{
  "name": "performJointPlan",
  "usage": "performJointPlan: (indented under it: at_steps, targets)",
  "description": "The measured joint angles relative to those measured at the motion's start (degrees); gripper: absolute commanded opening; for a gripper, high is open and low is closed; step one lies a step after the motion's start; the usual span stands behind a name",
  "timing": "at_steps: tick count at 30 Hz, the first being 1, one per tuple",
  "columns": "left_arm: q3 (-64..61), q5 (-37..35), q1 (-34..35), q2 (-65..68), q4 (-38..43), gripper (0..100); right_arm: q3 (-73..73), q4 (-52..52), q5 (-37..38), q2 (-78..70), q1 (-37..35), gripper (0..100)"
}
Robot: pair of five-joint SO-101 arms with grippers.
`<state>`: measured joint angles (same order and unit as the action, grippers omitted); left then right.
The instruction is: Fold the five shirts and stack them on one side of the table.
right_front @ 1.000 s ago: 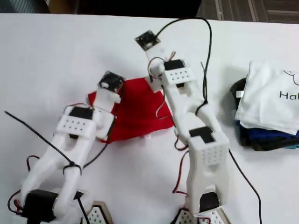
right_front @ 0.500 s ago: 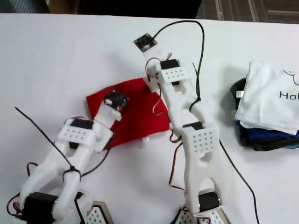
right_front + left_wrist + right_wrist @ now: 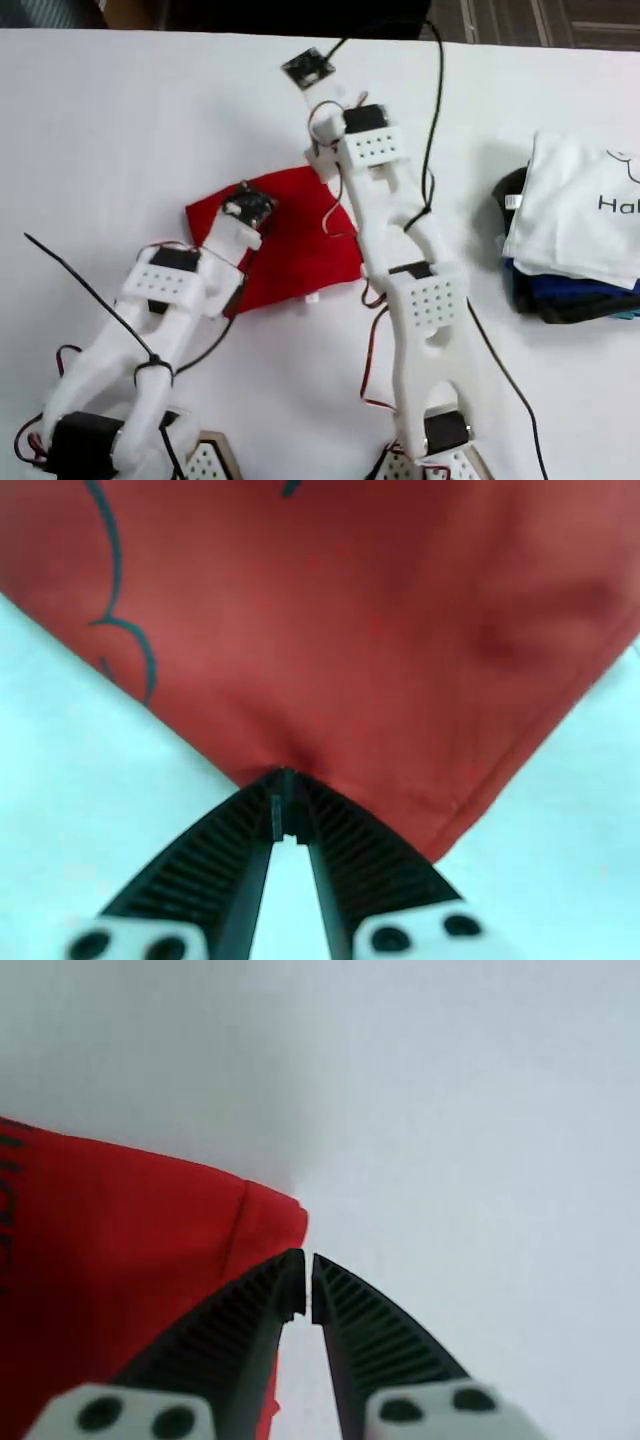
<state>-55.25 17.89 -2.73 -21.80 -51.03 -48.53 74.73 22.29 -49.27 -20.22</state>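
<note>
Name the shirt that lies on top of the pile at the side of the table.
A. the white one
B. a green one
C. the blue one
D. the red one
A: the white shirt lies uppermost there, with the blue shirt showing beneath it, while the red shirt lies apart between the two arms.

light: bright, even, from above | shadows: faint, soft on table (image 3: 110, 130)
</note>
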Motion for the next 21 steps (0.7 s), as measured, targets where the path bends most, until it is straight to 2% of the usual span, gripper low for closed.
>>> performJointPlan:
  at_steps: [7,21]
  targets:
    - [0.0,0.0,-0.26,0.0,-0.18,2,-0.09,-2.73,0.0,-4.13,-2.2,2.3]
    - [-1.49,0.0,-0.26,0.0,-0.35,3,-1.49,-6.42,0.0,-8.53,-0.88,2.3]
